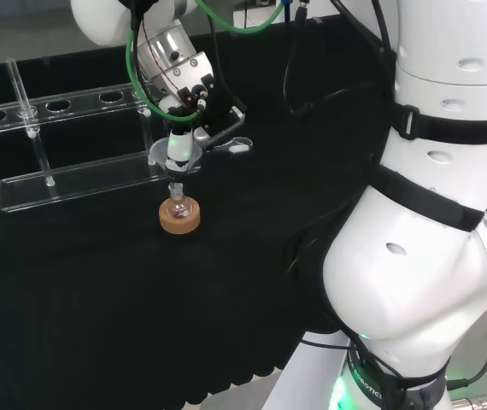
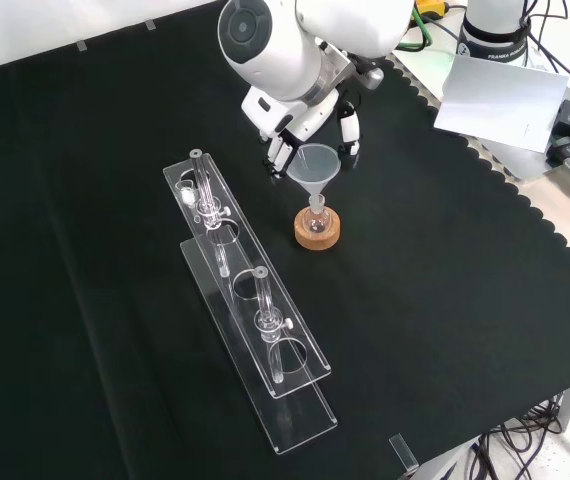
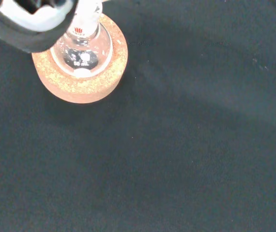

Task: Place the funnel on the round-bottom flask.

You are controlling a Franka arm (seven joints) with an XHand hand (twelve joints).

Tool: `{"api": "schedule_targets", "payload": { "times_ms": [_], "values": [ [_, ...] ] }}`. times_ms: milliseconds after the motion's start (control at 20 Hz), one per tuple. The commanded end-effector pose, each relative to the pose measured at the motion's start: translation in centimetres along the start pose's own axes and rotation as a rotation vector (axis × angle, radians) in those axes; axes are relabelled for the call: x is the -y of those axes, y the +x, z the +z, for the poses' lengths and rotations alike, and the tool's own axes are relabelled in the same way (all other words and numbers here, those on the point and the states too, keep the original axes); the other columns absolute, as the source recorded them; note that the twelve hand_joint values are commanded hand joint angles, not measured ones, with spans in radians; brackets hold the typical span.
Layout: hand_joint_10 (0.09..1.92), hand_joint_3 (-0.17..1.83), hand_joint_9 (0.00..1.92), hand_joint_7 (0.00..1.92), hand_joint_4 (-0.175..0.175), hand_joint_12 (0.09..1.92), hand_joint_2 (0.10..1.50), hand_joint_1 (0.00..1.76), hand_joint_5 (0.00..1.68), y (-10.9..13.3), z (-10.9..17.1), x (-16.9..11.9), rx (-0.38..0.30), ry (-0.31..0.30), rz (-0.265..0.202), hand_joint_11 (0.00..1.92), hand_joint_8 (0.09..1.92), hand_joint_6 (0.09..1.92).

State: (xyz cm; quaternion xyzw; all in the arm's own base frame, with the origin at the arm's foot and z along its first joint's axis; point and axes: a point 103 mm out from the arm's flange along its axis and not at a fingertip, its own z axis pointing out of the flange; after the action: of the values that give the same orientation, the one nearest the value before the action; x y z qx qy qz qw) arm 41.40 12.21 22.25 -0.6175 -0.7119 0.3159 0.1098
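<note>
Funnel (image 2: pixel 314 168) directly above the flask (image 2: pixel 316 222), stem at its neck. We see the robot hand (image 2: pixel 300 125) pinching the funnel's rim to keep it upright. The cork ring (image 2: pixel 317 234) under the flask steadies it on the surface (image 2: pixel 445 300).

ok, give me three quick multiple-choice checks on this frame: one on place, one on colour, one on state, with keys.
1. Where is the funnel?
A. over the round-bottom flask
B. in the clear rack
C. flat on the cloth

2. What colour is the stand under the flask?
A. red
B. cork tan
C. blue

3. How is the hand?
A. open, away from everything
B. pressing the rack
C. shut on the funnel

Key: 1 A, its stem points down at the flask's neck in the front view; 2 B, a tan cork ring; 3 C, fingers hold the funnel's rim.
</note>
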Motion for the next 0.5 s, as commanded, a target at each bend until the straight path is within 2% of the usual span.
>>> {"api": "schedule_targets", "payload": {
  "times_ms": [50, 250, 500],
  "values": [
    [0.21, 0.54, 1.13, 0.69, 0.015, 1.07, 0.74, 0.92, 0.91, 0.16, 0.17, -0.14, -0.005, 0.015, -0.002, 0.80, 0.69, 0.61],
    [0.26, 0.55, 1.03, 0.62, -0.006, 1.13, 0.69, 0.87, 0.74, 0.36, 0.55, -0.39, -0.015, 0.044, -0.034, 0.73, 0.72, 0.72],
    [0.41, 0.53, 0.86, 0.50, -0.026, 1.20, 0.66, 0.81, 0.52, 0.41, 0.74, -0.39, -0.022, 0.045, -0.044, 0.62, 0.74, 0.71]
  ]
}}
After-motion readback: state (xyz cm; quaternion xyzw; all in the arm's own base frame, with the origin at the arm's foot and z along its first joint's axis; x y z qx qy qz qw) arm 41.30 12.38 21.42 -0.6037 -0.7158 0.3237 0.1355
